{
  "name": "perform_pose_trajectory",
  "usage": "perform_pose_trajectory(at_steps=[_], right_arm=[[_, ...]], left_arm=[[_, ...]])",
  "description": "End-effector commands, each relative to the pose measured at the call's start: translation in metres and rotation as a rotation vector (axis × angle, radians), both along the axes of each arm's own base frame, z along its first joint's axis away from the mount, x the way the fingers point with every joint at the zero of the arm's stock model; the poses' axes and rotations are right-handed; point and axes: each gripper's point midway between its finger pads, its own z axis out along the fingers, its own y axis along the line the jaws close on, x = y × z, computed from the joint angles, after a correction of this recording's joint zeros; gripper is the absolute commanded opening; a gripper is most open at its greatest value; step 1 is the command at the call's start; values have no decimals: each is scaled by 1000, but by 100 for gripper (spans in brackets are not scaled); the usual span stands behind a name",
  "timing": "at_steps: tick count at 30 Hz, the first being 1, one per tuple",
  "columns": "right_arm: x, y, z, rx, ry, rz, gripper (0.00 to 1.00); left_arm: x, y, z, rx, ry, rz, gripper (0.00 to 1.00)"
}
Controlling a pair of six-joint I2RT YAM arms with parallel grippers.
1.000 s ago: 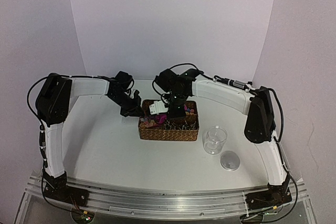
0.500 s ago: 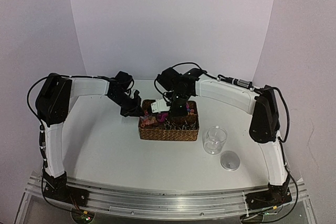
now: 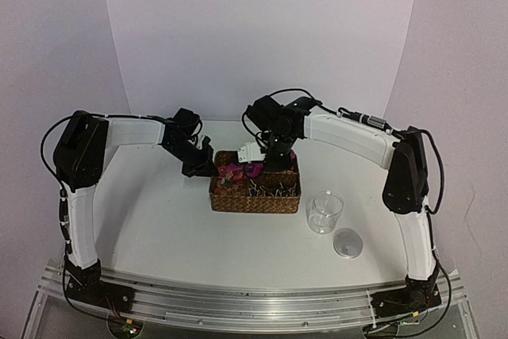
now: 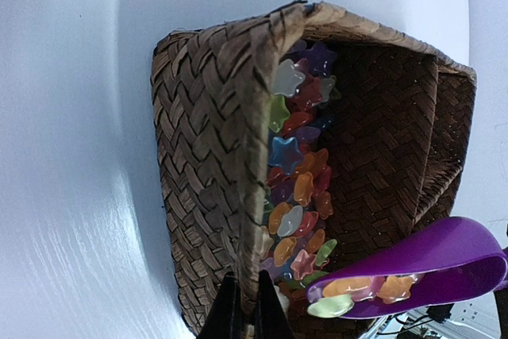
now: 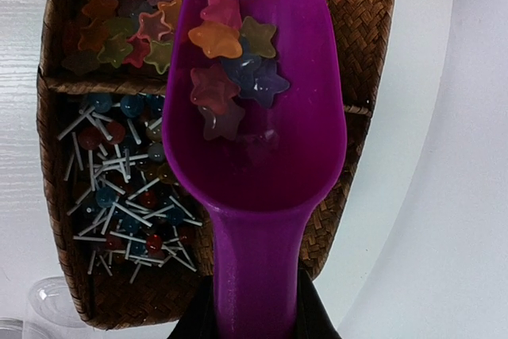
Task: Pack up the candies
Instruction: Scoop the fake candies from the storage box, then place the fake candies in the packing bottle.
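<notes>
The candies point(image 4: 295, 188) are small star-shaped sweets in mixed colours, heaped in one compartment of a woven basket point(image 3: 255, 198). My left gripper point(image 4: 244, 311) is shut on the basket's left wall point(image 4: 214, 156); from above it point(image 3: 208, 169) sits at the basket's left end. My right gripper point(image 5: 254, 319) is shut on the handle of a magenta scoop point(image 5: 258, 140). The scoop carries several candies point(image 5: 230, 61) and hangs above the basket point(image 5: 373, 53). From above, the scoop point(image 3: 248, 170) shows over the basket's left half, under the right gripper point(image 3: 270, 166).
The basket's other compartment holds lollipops point(image 5: 119, 188) with white sticks. A clear plastic cup point(image 3: 325, 212) stands right of the basket, with its round lid point(image 3: 348, 242) lying in front of it. Both arms reach in from the sides.
The right arm has lifted and drawn back, raising the scoop out of the candy heap with candies in it. The left gripper has stayed on the basket wall.
</notes>
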Motion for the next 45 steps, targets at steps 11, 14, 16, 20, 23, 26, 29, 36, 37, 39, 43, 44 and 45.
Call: perform_pose_trajectory(at_steps=[11,14,16,20,23,26,29,36,37,39,43,44,45], right_arm=[[-21,-26,15,310,244,-120,0],[-19,-21,37,396,218,-104,0],[-18,-17,52,456,209,-93,0],[-16,-21,66,496,193,-90,0],[-17,-28,77,538,195,-94,0],[-22,-44,94,561,164,-108,0],[-33,-72,119,592,117,-122,0],[-78,-134,135,605,53,-186,0],[-84,-142,132,595,55,-201,0],[-97,-160,125,571,58,-234,0],[-120,-189,110,522,64,-277,0],[-125,-196,107,509,64,-291,0],[-129,-203,103,497,63,-306,0]], left_arm=[[-6,9,-3,6,17,2,0],[-6,9,-5,8,20,1,0],[-7,9,-6,6,23,1,0],[-6,9,-6,5,17,-7,0],[-7,9,-8,8,17,-9,0],[-7,9,-7,7,4,-20,0],[-6,11,-7,18,-11,-27,0],[-9,13,-7,23,-26,-43,0],[-10,12,-7,20,-27,-45,0],[-10,12,-5,15,-29,-47,0],[-11,13,-3,15,-36,-47,0],[-12,13,-4,14,-34,-47,0],[-13,13,-4,14,-34,-48,0]])
